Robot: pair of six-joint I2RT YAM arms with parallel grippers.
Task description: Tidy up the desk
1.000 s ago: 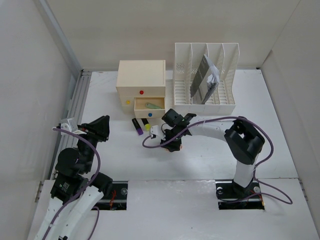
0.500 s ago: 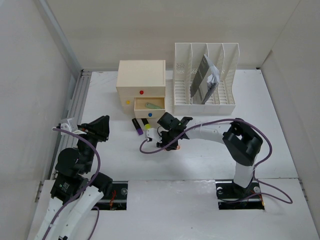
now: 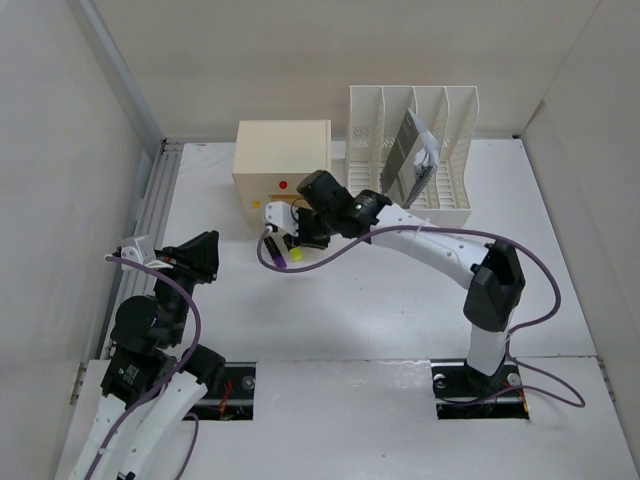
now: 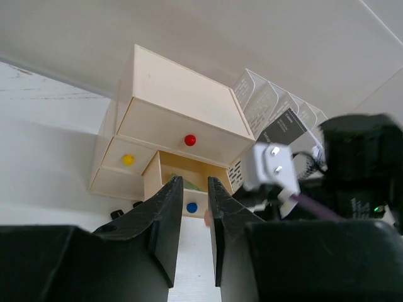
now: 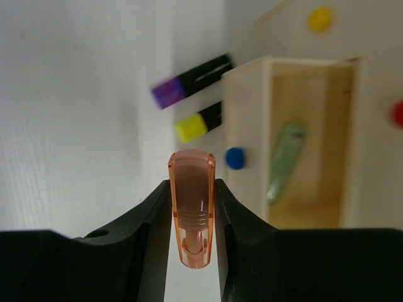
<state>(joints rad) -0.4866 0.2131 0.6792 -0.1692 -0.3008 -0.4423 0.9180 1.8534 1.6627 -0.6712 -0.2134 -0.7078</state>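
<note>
The right gripper (image 5: pixel 192 187) pinches an orange see-through cap (image 5: pixel 191 167) between its two fingers, the rounded end poking out past the fingertips. The white bench (image 5: pixel 75 94) lies under this gripper and spreads out ahead of it and to its left. Ahead and to the right of the fingertips stands a cream drawer box (image 5: pixel 296 38) with its lower drawer (image 5: pixel 245 94) pulled open, the blue knob (image 5: pixel 235 158) just beside the held cap. A green thing (image 5: pixel 284 160) lies inside the drawer. Just beyond the fingertips two markers lie on the bench beside the drawer, one with a yellow end (image 5: pixel 198 124) and, farther out, one with a purple end (image 5: pixel 189 82). The left gripper (image 4: pixel 194 189) holds nothing, its fingers drawn close with a slim gap between them. It points at the same drawer box from well back, with the slotted file rack (image 3: pixel 410 150) far ahead to its right.
</note>
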